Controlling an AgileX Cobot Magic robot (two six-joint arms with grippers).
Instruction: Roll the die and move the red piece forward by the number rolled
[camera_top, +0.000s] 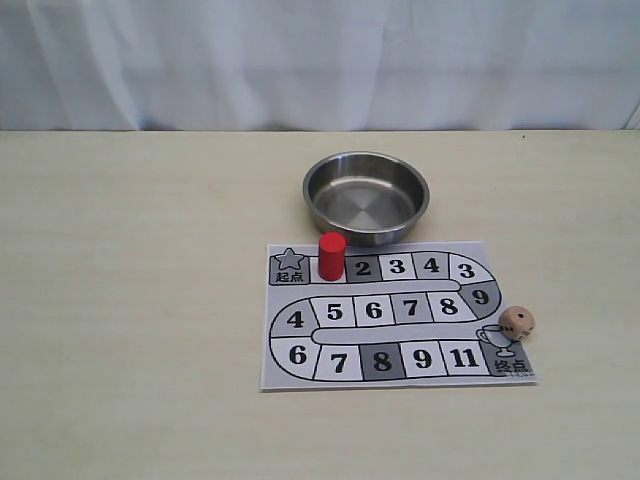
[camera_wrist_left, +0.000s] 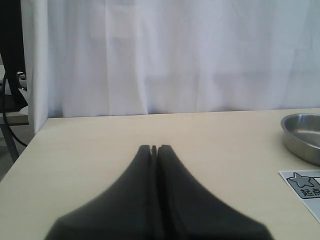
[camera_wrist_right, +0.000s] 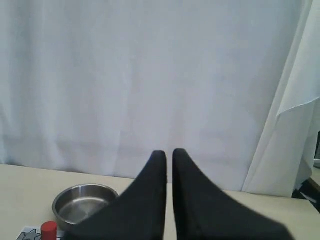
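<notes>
The red piece (camera_top: 332, 256) stands upright on the printed board (camera_top: 290, 362), on the square between the star start square and square 2. It also shows at the edge of the right wrist view as a red piece (camera_wrist_right: 49, 231). The die (camera_top: 517, 322) rests at the board's right edge, above the trophy square and just below square 9. Neither gripper appears in the exterior view. My left gripper (camera_wrist_left: 154, 148) is shut and empty over bare table. My right gripper (camera_wrist_right: 169, 152) is shut to a thin slit, holding nothing, well above the table.
A steel bowl (camera_top: 312, 192) sits empty just behind the board, also seen as the bowl (camera_wrist_left: 300, 142) and the bowl (camera_wrist_right: 59, 206). A white curtain hangs along the back of the table. The table's left edge shows in the left wrist view.
</notes>
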